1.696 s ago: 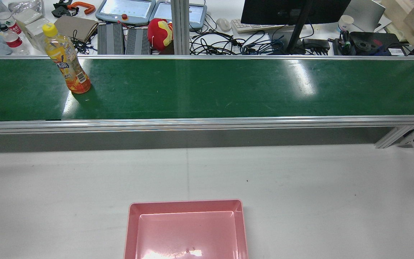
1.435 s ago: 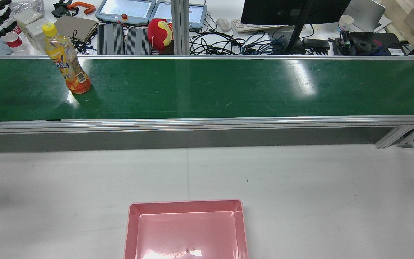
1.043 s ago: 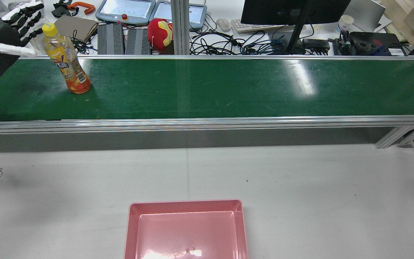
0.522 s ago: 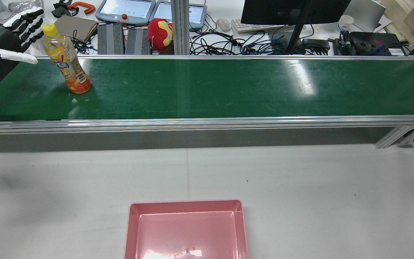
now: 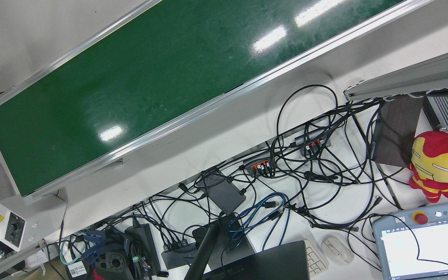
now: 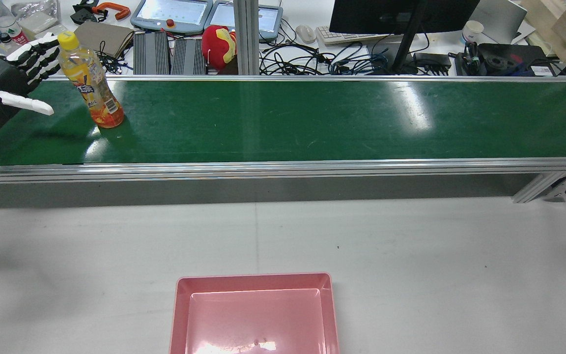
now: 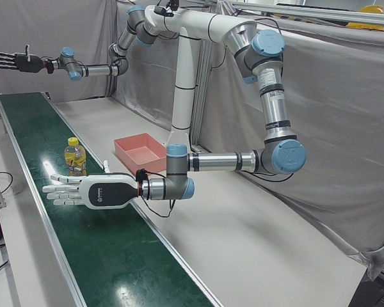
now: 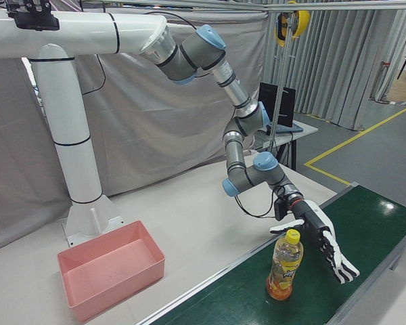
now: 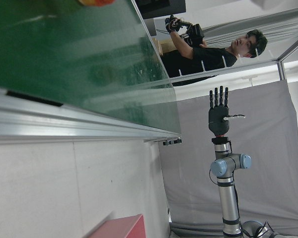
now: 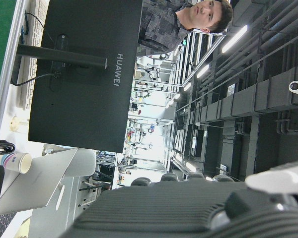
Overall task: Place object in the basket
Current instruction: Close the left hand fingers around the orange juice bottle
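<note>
An orange drink bottle with a yellow cap stands upright on the green conveyor belt, at its left end in the rear view. My left hand is open, palm flat and fingers spread, just left of the bottle and level with its upper half, not touching it. The right-front view shows the hand beside the bottle. The pink basket sits empty on the white table in front of the belt. My right hand is open, raised high beyond the belt's far end.
Behind the belt a cluttered desk holds a monitor, cables, teach pendants, a red plush toy and water bottles. An aluminium rail edges the belt's near side. The white table lies between belt and basket.
My left hand came into the rear view from the left edge, moved toward the bottle and then dropped lower over the belt. The bottle and basket have not moved.
</note>
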You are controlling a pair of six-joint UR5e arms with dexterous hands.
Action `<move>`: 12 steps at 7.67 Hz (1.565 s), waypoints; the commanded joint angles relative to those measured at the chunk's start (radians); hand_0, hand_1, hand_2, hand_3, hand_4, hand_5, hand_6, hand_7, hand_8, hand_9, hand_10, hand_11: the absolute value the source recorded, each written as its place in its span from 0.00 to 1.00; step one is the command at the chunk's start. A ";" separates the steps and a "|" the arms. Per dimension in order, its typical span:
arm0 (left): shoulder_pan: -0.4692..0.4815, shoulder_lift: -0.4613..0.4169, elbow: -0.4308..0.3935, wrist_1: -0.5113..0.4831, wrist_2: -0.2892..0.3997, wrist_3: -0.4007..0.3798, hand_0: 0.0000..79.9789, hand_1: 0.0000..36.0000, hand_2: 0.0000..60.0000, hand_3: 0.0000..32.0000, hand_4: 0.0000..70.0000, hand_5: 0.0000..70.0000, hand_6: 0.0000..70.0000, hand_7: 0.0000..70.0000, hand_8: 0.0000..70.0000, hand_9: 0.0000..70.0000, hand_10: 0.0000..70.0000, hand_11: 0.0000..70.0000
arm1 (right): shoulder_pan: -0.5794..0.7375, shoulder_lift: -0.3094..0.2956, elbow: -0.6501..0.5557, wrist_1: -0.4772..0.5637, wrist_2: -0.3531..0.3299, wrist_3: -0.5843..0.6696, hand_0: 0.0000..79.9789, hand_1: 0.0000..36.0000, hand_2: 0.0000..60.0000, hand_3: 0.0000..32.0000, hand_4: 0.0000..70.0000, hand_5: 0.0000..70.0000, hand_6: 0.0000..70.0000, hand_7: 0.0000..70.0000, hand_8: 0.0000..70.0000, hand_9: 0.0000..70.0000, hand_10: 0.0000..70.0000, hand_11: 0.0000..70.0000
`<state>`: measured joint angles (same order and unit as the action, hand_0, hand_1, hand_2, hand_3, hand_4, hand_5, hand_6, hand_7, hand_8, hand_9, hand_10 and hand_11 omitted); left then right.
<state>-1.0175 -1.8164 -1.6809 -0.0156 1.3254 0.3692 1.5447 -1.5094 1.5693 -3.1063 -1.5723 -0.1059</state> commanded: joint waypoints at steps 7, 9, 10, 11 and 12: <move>0.082 -0.161 0.055 0.133 -0.015 -0.079 0.79 0.54 0.00 0.00 0.19 0.36 0.00 0.00 0.08 0.11 0.11 0.20 | 0.000 0.000 0.003 0.000 0.000 0.000 0.00 0.00 0.00 0.00 0.00 0.00 0.00 0.00 0.00 0.00 0.00 0.00; 0.077 -0.179 0.049 0.184 -0.014 -0.087 0.84 0.70 0.43 0.00 0.65 0.92 0.39 0.39 0.52 0.67 0.65 0.94 | 0.000 0.000 0.005 0.000 0.000 0.000 0.00 0.00 0.00 0.00 0.00 0.00 0.00 0.00 0.00 0.00 0.00 0.00; 0.077 -0.191 0.044 0.209 -0.012 -0.087 0.78 0.66 0.77 0.00 0.75 1.00 0.78 0.70 0.90 1.00 0.89 1.00 | 0.000 0.000 0.005 0.000 0.000 0.000 0.00 0.00 0.00 0.00 0.00 0.00 0.00 0.00 0.00 0.00 0.00 0.00; 0.077 -0.214 0.032 0.248 -0.011 -0.087 0.70 0.55 0.89 0.00 0.70 1.00 0.90 0.84 1.00 1.00 1.00 1.00 | 0.000 0.000 0.005 0.000 0.000 0.000 0.00 0.00 0.00 0.00 0.00 0.00 0.00 0.00 0.00 0.00 0.00 0.00; 0.079 -0.233 -0.024 0.319 -0.009 -0.082 0.66 0.53 1.00 0.00 0.66 1.00 0.96 0.89 1.00 1.00 1.00 1.00 | 0.000 0.000 0.006 0.000 0.000 0.000 0.00 0.00 0.00 0.00 0.00 0.00 0.00 0.00 0.00 0.00 0.00 0.00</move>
<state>-0.9397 -2.0138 -1.6405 0.2012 1.3134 0.2830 1.5447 -1.5094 1.5738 -3.1063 -1.5723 -0.1058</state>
